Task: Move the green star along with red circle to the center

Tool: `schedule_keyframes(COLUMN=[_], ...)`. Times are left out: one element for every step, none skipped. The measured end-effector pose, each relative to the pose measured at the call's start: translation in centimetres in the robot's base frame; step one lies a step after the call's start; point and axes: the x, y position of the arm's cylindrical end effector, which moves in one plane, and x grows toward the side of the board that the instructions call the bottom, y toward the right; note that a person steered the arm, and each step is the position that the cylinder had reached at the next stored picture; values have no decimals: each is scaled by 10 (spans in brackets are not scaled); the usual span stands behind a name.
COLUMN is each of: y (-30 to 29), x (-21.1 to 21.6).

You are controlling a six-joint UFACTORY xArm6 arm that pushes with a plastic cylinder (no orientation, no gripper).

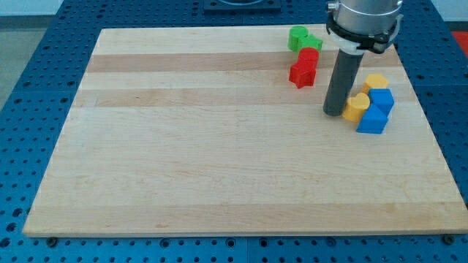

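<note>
We saw a wooden board (219, 146) lying on a blue pegboard table (29, 73), w/ all the blocks bunched at the board's far right corner area.

Our arm had no jaws at all, so nothing was spread, pressed or pinching; it ended in a dark rod. My tip (334, 113) rested on the board just left of the yellow-and-blue cluster, right beside the nearer yellow block (356, 107), maybe touching it; we couldn't tell for sure. The tip sat to the right of and nearer than the red pieces, apart from them.

Task things: the green star (298, 36) was at the far edge of the board, right of centre, w/ a second green block (312, 42) tight against its left side; the shape of that one was unclear. The red circle (308, 55) sat just near of the green pair, approx. touching them. A red block (302, 73), star-like in shape, was pressed against the circle's near side. All four formed one tight column, well away from the board's centre.

On the right: a yellow block (376, 81) at the far end of the cluster, a blue block (381, 99) touching it on the near side, and another blue block (372, 120) nearest to us, against the first blue. The nearer yellow one leaned on the left of the blues. Exact shapes there were hard to make out.
</note>
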Motion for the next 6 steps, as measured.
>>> schedule_keyframes(y=[-3,-10,-9,-3,6,15], x=[-6,-21,-36,-52,-67,-87])
